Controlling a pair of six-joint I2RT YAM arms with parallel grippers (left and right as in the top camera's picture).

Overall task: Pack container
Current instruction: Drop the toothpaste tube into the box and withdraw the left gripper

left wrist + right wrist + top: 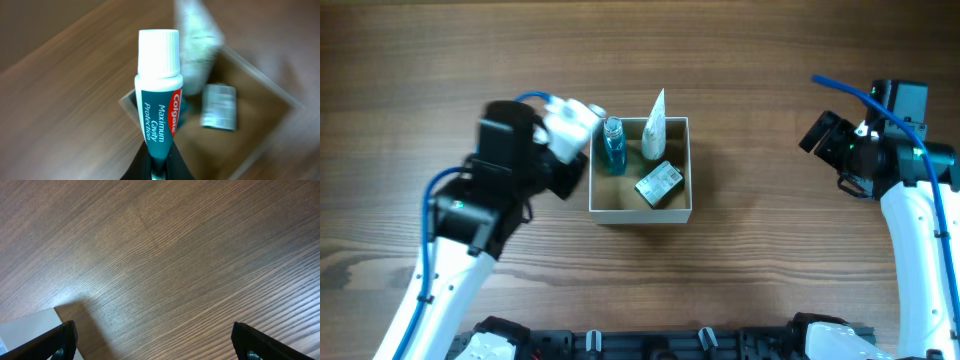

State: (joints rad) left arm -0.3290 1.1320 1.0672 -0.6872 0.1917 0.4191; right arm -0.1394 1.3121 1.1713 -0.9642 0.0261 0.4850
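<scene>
The container (pixel 681 210) is a square white-walled box with a tan inside, at the table's middle. In it are a blue bottle (pixel 613 145), a white tube (pixel 654 128) and a small grey-green packet (pixel 658 184). My left gripper (pixel 161 167) is shut on the tail of a Colgate toothpaste tube (pixel 159 95) with a white cap, held just above the container's left rim (pixel 128 102); in the overhead view the tube's cap (pixel 570 120) sits at the box's upper-left corner. My right gripper (pixel 155 340) is open and empty over bare wood at the far right.
The wooden table (pixel 770 280) surrounds the box. The right arm (pixel 905 170) stands at the right edge, the left arm (pixel 470 220) at the lower left. A pale corner (pixel 30 330) shows at the lower left of the right wrist view.
</scene>
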